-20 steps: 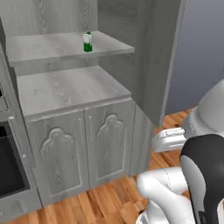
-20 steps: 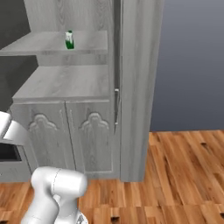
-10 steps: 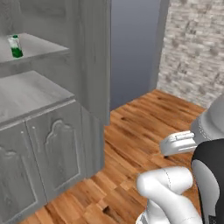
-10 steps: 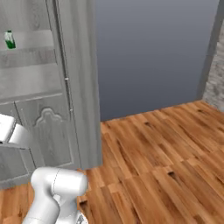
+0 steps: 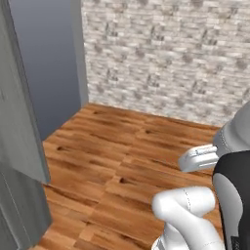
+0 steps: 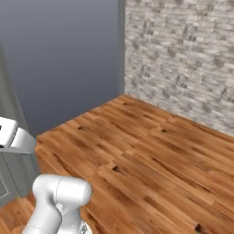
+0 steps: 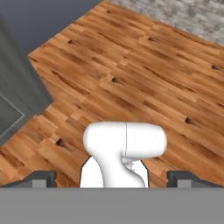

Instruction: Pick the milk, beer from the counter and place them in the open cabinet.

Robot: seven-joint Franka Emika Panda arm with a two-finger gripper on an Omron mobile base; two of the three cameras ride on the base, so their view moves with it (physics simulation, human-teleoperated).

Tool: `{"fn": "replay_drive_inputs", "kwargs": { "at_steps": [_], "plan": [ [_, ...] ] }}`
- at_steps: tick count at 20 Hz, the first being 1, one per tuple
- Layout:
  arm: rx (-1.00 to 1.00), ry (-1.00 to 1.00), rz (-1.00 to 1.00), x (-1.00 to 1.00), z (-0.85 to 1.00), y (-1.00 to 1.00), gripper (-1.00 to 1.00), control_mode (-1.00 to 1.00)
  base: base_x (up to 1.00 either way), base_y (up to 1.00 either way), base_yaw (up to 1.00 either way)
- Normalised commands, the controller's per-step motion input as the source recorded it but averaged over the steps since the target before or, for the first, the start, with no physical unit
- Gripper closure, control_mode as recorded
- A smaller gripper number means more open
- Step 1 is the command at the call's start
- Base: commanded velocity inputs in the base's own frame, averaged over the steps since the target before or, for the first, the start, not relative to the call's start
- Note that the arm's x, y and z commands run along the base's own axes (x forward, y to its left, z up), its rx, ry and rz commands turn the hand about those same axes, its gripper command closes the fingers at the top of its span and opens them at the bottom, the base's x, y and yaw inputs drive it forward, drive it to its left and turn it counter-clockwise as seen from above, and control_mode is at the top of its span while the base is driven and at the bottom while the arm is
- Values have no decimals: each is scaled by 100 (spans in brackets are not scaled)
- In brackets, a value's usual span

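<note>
At the far left of the left base view stands the grey wood side of the open cabinet (image 5: 19, 146), tall and flat, with only its edge showing. Next to it is a plain blue-grey wall (image 5: 49, 63). Then comes the wooden floor (image 5: 122, 161), brown planks with dark knots. Behind the floor runs a pale stone brick wall (image 5: 166, 58). At the right the white arm (image 5: 190, 215) bends up from the bottom.

In the right base view the cabinet's grey side (image 6: 11, 178) is low on the left. The blue-grey wall (image 6: 64, 55) fills the middle, and the brick wall (image 6: 183, 59) is on the right. The floor (image 6: 151, 169) spreads below them.

In the hand view the gripper (image 7: 112, 181) points down at the floor (image 7: 144, 74). Its two dark fingertips (image 7: 37, 178) sit far apart (one at each side of the bottom), with nothing between them. A grey cabinet corner (image 7: 17, 96) is on the left.

The milk and the beer cannot be seen here, so I cannot tell where they are.
</note>
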Motion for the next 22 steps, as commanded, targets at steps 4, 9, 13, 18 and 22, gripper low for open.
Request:
{"fn": "replay_drive_inputs", "kwargs": {
  "at_steps": [4,9,13,18,22],
  "plan": [
    [0,0,0,0,0,0,-100,100,0,-37,-77],
    [0,0,0,0,0,0,-100,100,0,-32,-78],
    [0,0,0,0,0,0,-100,100,0,-36,-77],
    [0,0,0,0,0,0,-100,100,0,-33,-76],
    [0,0,0,0,0,0,-100,100,0,-35,-72]
  ]
}}
